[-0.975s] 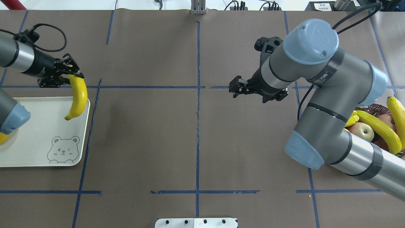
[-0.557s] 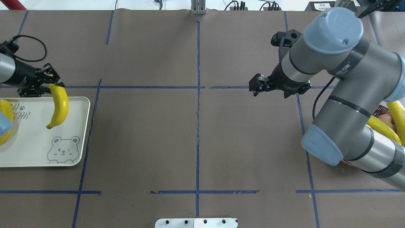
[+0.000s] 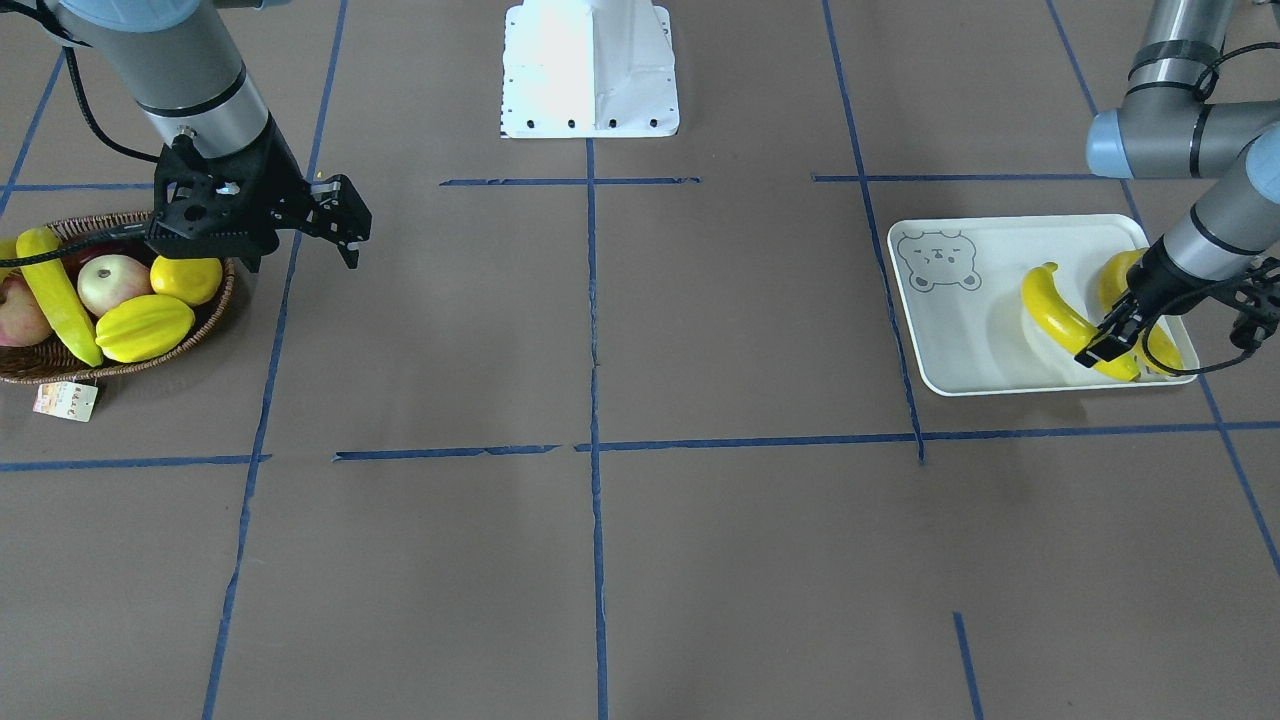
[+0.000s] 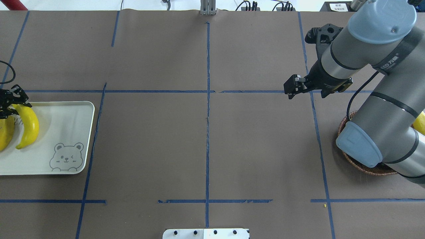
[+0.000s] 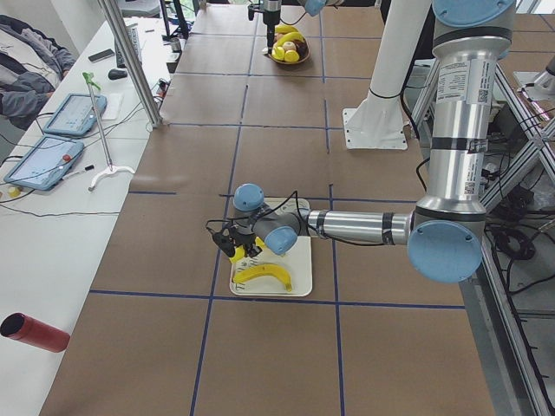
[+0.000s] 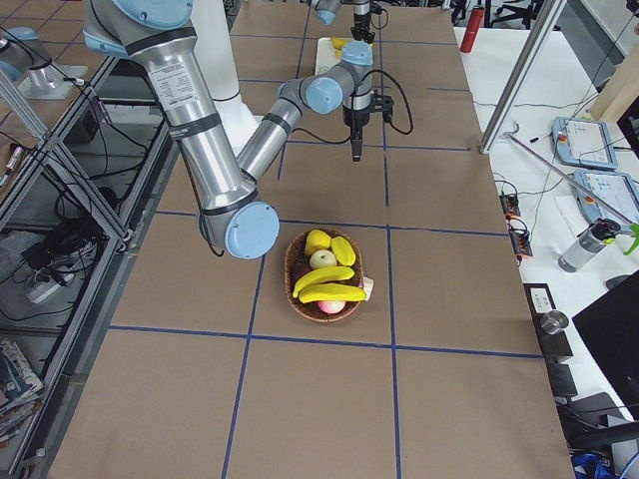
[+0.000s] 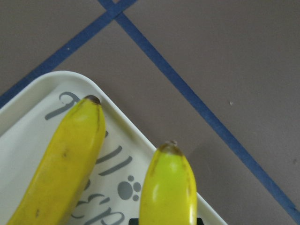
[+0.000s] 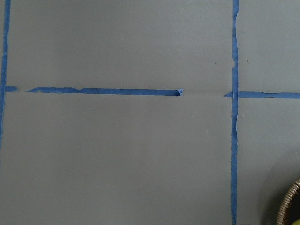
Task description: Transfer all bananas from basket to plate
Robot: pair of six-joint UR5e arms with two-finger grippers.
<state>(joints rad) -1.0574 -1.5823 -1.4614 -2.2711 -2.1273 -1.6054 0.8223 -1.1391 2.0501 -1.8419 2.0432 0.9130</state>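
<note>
My left gripper (image 4: 15, 103) is shut on one end of a yellow banana (image 4: 28, 126), held low over the left part of the pale plate (image 4: 66, 132) with the bear drawing. A second banana (image 4: 5, 132) lies on the plate beside it. The left wrist view shows both, the held banana (image 7: 168, 187) and the lying one (image 7: 61, 164). From the front, the left gripper (image 3: 1112, 345) grips the banana (image 3: 1055, 315) near the plate's edge. My right gripper (image 4: 292, 88) is open and empty beside the basket (image 3: 120, 365), which holds two bananas (image 6: 324, 276).
The wicker basket also holds apples (image 3: 110, 283), a lemon (image 3: 185, 278) and a starfruit (image 3: 145, 327), with a paper tag (image 3: 65, 400) at its rim. My right arm (image 4: 375, 132) covers most of the basket from overhead. The white robot base (image 3: 590, 70) stands at mid-table.
My left gripper has carried the banana leftward from the plate's right rim to well over the plate. My right arm has swung right, toward the basket, gripper still open.
</note>
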